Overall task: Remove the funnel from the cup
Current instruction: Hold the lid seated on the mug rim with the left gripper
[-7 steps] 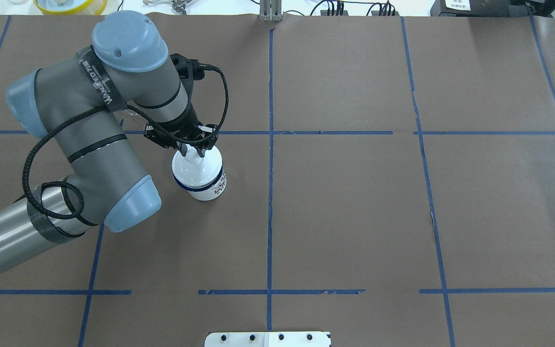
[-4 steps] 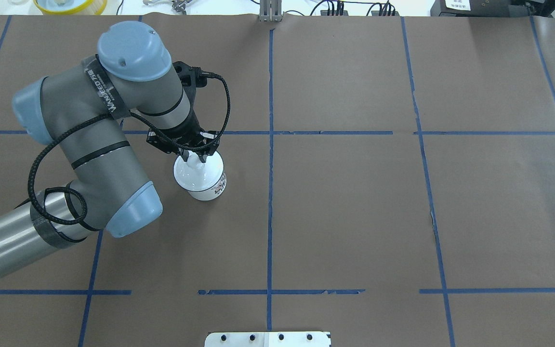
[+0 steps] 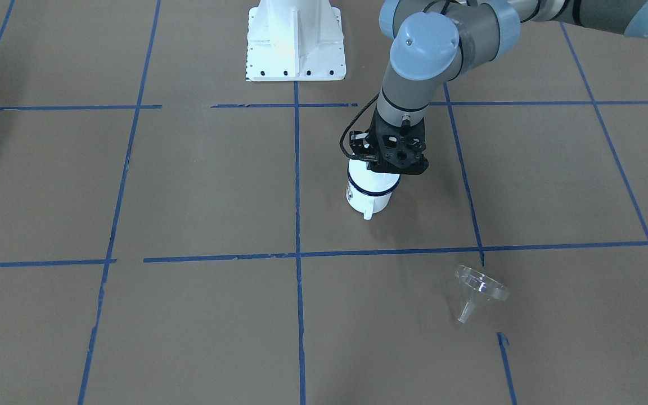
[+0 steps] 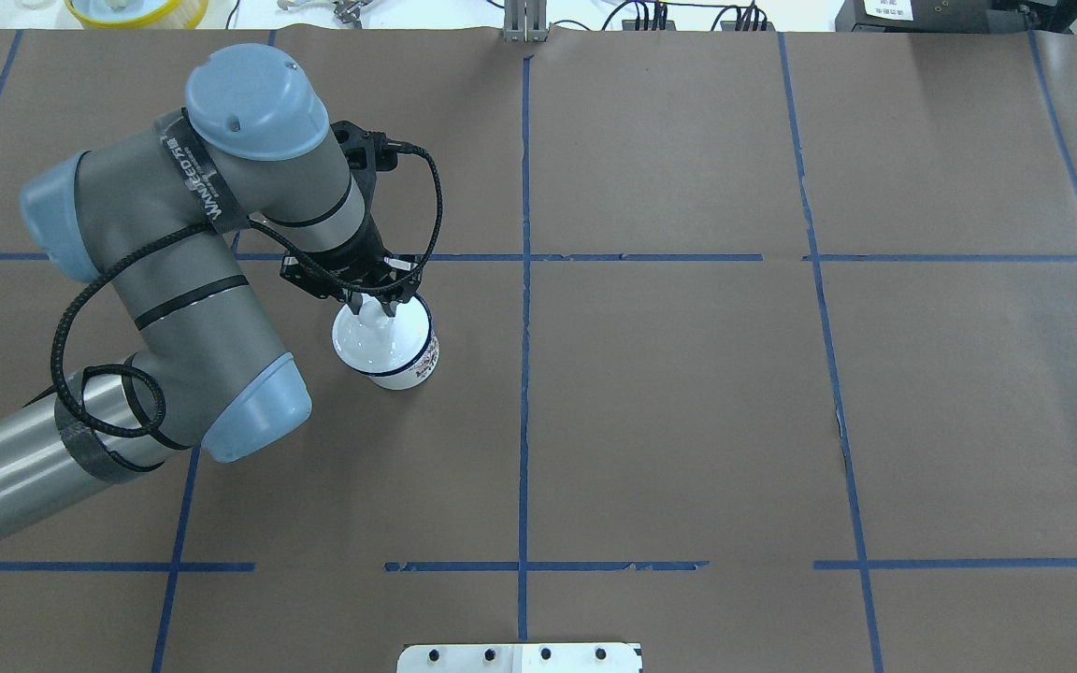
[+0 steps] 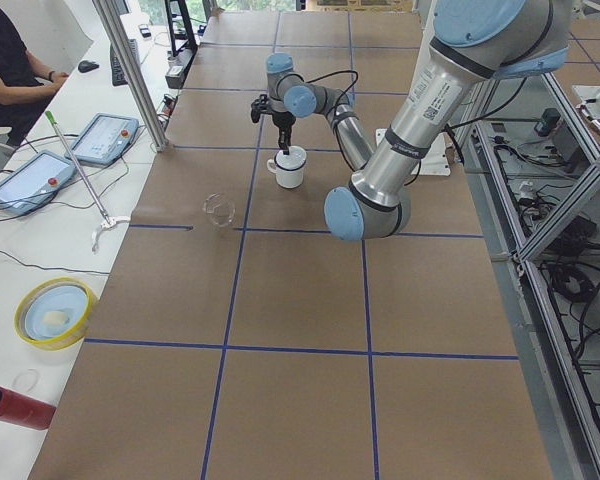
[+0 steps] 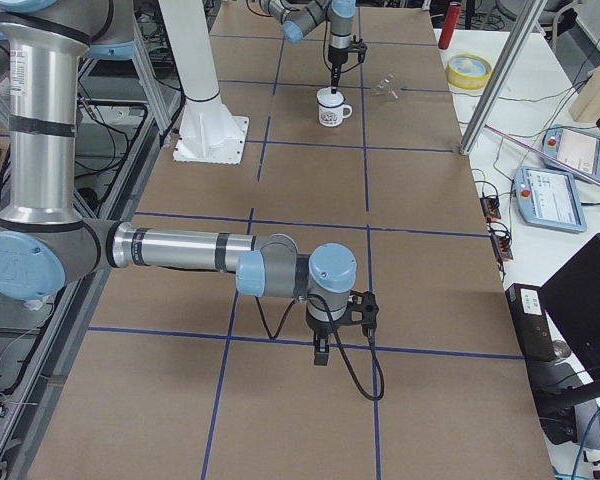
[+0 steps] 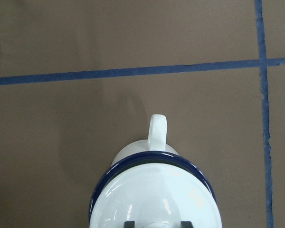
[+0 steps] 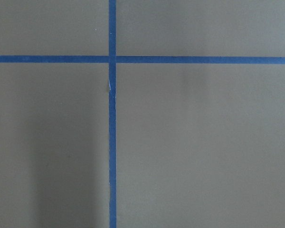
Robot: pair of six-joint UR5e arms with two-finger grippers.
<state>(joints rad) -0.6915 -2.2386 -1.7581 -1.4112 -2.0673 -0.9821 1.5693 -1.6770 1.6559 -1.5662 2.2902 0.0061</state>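
Clear plastic, the funnel [image 3: 478,288] lay on its side on the brown paper table [image 3: 189,185], bowl up and spout pointing toward the operators' edge. It was well apart from the cup [image 3: 370,197] and across a blue tape line [image 3: 391,252] from it. By that lie, the removal itself looked already done.

The cup stood upright, handle toward the operators, with a white knobbed lid [image 4: 380,338] filling its dark blue rim. The left gripper [image 4: 376,304] hung straight over it, fingers pinching the lid's knob from both sides.

Compared with a second earlier, the lid had barely moved. The gripper had stayed in place with it. That read as capping the cup, a step after the funnel's removal rather than part of it.

The right gripper [image 6: 320,352] hovered over bare table far from all this. Whether its fingers were spread or closed could not be told.
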